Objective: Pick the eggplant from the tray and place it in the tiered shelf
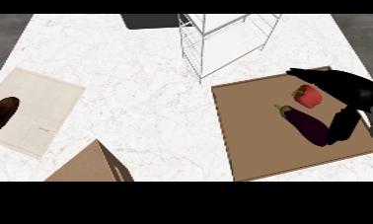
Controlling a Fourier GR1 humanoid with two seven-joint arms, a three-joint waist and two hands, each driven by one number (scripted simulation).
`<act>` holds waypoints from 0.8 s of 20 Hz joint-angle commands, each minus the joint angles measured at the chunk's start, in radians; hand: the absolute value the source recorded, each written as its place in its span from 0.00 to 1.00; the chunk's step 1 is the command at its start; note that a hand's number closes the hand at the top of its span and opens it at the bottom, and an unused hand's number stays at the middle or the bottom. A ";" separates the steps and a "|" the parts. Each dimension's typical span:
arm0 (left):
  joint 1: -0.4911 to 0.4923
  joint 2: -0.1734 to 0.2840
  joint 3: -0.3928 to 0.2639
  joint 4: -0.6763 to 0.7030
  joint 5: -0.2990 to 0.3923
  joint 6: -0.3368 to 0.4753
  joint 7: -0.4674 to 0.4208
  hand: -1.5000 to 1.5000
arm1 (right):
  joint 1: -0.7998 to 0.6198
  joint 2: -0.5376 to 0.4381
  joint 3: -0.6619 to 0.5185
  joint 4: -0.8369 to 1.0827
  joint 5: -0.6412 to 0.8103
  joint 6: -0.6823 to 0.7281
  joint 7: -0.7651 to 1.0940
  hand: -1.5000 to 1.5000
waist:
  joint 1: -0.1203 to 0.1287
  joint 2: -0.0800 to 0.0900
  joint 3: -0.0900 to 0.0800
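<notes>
Light is even and bright across the white marbled desk [131,70], with no glare spots. Shadows are faint: only a soft darkening shows under the wire tiered shelf [226,40] at the far side and along the tray [247,134] edge at the right. The desk's far corners fall off into grey.

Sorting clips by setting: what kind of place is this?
Likely a kitchen counter: a white marble countertop, an eggplant and a red pepper on a brown tray, and a white wire tiered shelf.
</notes>
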 commanded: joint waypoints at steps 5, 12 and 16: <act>-0.281 -0.032 0.100 -0.042 -0.024 -0.008 -0.093 0.50 | 0.021 0.033 0.029 -0.009 0.058 -0.048 0.039 0.00 | -0.025 0.004 -0.011; -0.275 -0.019 0.102 -0.019 -0.023 -0.004 -0.109 0.50 | 0.061 0.051 0.056 0.025 0.138 -0.127 0.052 0.00 | -0.015 0.005 -0.010; -0.281 -0.006 0.092 -0.023 -0.023 -0.003 -0.101 0.50 | 0.087 0.092 0.075 0.034 0.177 -0.193 0.041 0.00 | -0.017 0.007 -0.008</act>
